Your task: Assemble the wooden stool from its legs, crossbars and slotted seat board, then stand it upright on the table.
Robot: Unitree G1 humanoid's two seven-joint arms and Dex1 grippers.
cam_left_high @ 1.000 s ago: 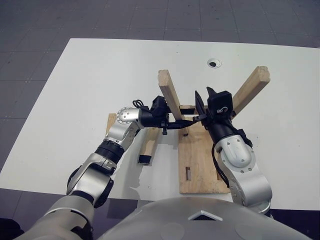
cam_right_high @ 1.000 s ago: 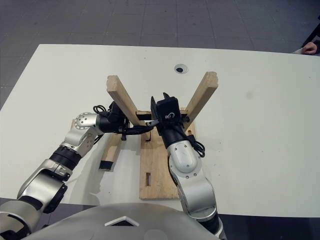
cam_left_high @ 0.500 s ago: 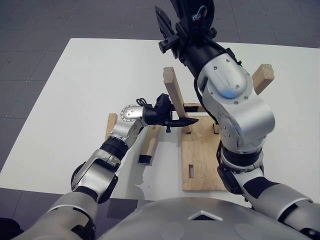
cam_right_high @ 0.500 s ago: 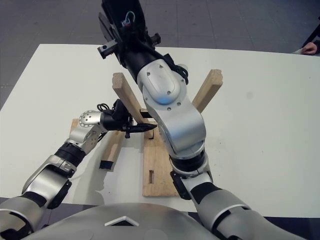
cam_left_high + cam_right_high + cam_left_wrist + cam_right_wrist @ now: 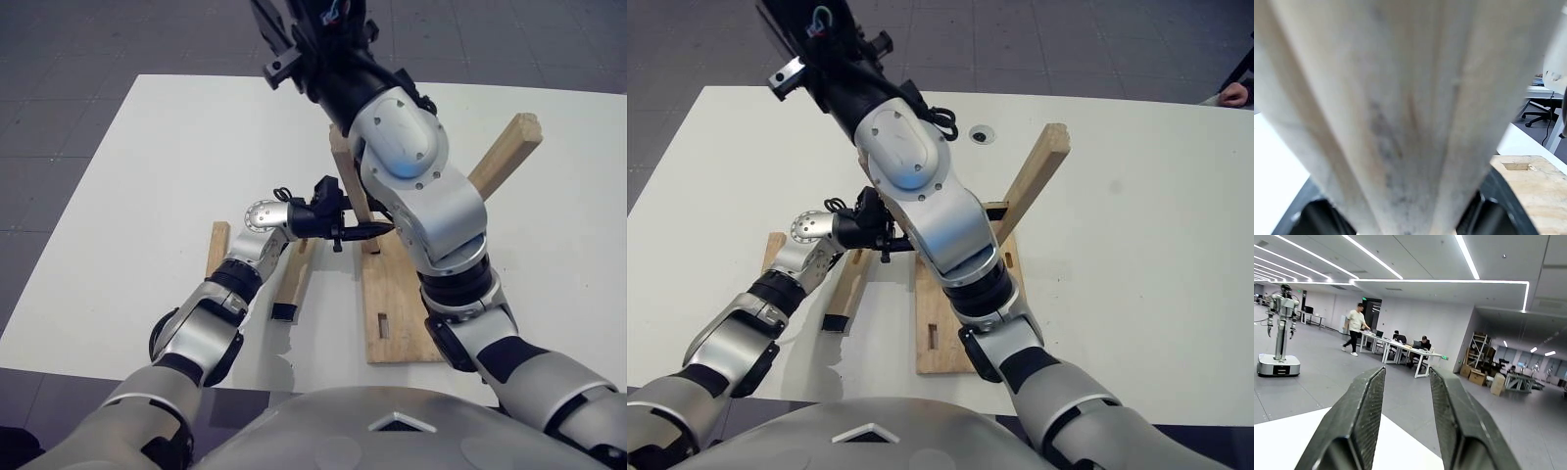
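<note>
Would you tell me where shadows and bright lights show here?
Left eye view: soft shadows lie on the white table beside the black-capped wooden leg. Right wrist view: ceiling strip lights glow beyond the open right gripper. Left wrist view: the upright wooden leg shows no glare.

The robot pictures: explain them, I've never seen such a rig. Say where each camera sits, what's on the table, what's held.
This is a humanoid robot with two arms, each ending in a two-finger gripper. The eye views look down from its head over the table; each wrist view comes from a camera on that arm. On the table lies a seat board with two tilted legs standing in it. The left gripper clamps one leg, seen very close in the left wrist view; the other leg is free. A loose leg and another piece lie to the board's left. The right gripper is open, high up, holding nothing.
</note>
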